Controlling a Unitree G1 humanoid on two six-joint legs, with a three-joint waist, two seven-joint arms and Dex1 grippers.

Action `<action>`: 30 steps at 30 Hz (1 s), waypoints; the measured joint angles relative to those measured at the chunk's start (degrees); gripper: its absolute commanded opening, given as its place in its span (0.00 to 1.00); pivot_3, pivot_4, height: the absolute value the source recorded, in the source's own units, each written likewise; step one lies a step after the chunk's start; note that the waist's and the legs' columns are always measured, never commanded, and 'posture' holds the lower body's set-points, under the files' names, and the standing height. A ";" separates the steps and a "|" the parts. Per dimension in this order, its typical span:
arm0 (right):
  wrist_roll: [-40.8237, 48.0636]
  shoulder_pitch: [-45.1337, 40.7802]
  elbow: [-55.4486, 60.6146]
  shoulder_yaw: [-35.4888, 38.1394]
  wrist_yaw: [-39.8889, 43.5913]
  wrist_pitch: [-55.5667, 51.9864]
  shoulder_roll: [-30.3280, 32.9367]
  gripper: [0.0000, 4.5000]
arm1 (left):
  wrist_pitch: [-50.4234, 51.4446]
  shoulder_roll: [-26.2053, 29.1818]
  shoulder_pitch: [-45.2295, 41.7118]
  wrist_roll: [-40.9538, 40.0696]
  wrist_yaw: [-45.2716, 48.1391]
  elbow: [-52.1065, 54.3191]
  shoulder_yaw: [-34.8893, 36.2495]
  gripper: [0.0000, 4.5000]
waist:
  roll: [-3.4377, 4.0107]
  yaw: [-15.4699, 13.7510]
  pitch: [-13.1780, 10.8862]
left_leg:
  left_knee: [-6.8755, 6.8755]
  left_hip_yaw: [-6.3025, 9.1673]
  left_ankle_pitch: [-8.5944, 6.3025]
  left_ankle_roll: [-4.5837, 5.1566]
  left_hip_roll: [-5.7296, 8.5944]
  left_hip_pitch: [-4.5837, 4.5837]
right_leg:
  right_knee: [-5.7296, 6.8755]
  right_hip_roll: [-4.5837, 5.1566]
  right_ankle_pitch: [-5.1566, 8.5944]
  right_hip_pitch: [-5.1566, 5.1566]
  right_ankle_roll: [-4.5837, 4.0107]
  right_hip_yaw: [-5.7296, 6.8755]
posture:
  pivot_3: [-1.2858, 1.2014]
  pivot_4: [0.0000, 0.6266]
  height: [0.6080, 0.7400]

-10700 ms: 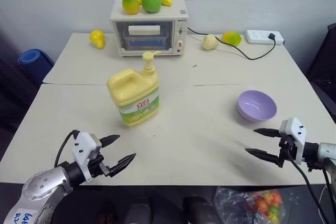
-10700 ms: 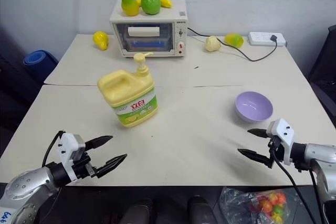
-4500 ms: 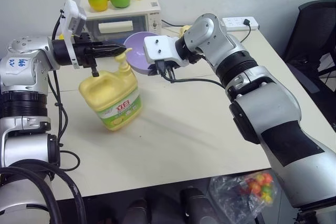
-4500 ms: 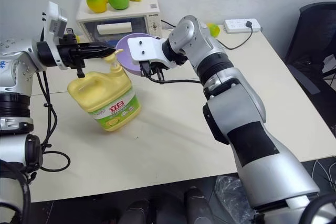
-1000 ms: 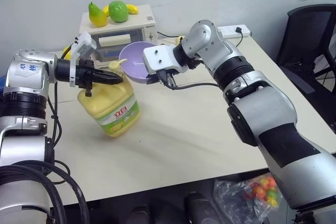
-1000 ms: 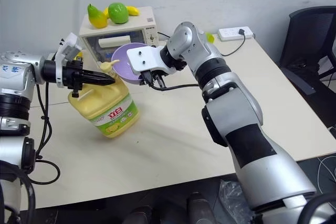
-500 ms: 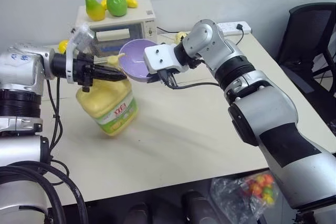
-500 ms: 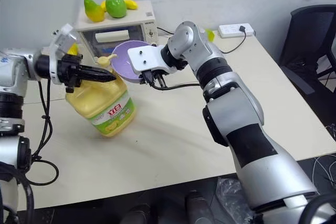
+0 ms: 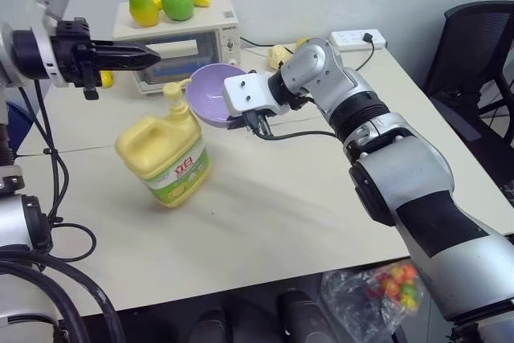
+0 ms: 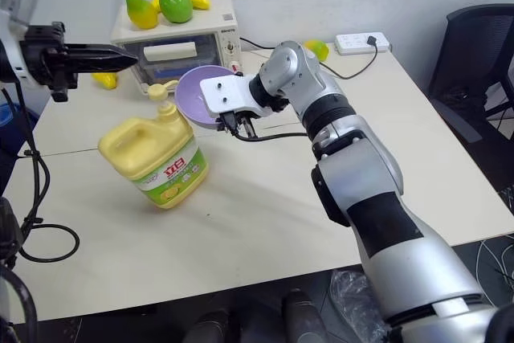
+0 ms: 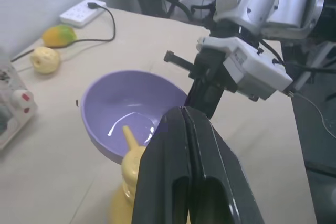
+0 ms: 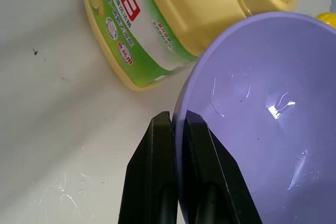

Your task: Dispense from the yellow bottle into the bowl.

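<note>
Pale-yellow plastic pump jug on table; right gripper pinches lavender plastic bowl rim under spout. Left gripper clenched, empty, above pump. Dispensing seemingly done; next: set bowl down.

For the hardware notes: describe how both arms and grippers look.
Both arms are glossy silver and black segments. The left gripper and right gripper each have two tapered black fingers and a white wrist block. Black cables loop along both arms.
</note>
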State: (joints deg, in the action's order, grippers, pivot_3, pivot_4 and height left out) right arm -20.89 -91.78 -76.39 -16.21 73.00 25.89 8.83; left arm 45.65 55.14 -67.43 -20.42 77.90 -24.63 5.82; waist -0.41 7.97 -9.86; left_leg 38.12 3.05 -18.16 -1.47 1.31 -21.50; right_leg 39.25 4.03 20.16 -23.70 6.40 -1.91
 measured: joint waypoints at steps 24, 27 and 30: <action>5.84 28.59 14.06 3.07 2.80 -6.15 21.45 0.00 | 26.58 7.61 25.97 -30.21 -11.27 43.96 23.52 0.01 | -0.34 -0.68 -0.20 | 0.06 -0.14 -0.07 0.13 0.02 -0.01 | -0.30 0.07 0.00 0.15 0.00 -0.13 | 0.52 0.24 1.00; 6.14 34.70 17.19 3.07 1.59 -6.08 25.30 0.00 | 29.10 6.22 31.53 -34.64 -15.30 51.12 25.82 0.01 | -0.34 -1.34 -0.21 | 0.05 -0.22 -0.07 0.13 0.00 0.06 | -0.39 0.05 0.00 0.15 0.00 -0.19 | 0.52 0.24 1.00; 6.43 37.48 19.94 3.08 -1.27 -6.15 26.62 0.00 | 29.14 4.04 38.41 -37.17 -18.86 56.69 26.63 0.01 | -0.34 -1.43 -0.22 | 0.08 -0.43 -0.07 0.13 -0.03 0.18 | -0.36 -0.02 -0.02 0.18 -0.03 -0.37 | 0.52 0.24 1.00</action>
State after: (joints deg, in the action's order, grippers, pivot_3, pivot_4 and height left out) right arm -14.46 -54.30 -56.45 -13.13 71.72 19.74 35.44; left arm 74.79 59.18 -29.03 -57.59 59.04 32.06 32.45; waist -0.75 6.54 -10.08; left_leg 38.19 2.63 -18.22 -1.34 1.28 -21.32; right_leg 38.89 4.02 20.14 -23.52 6.37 -2.28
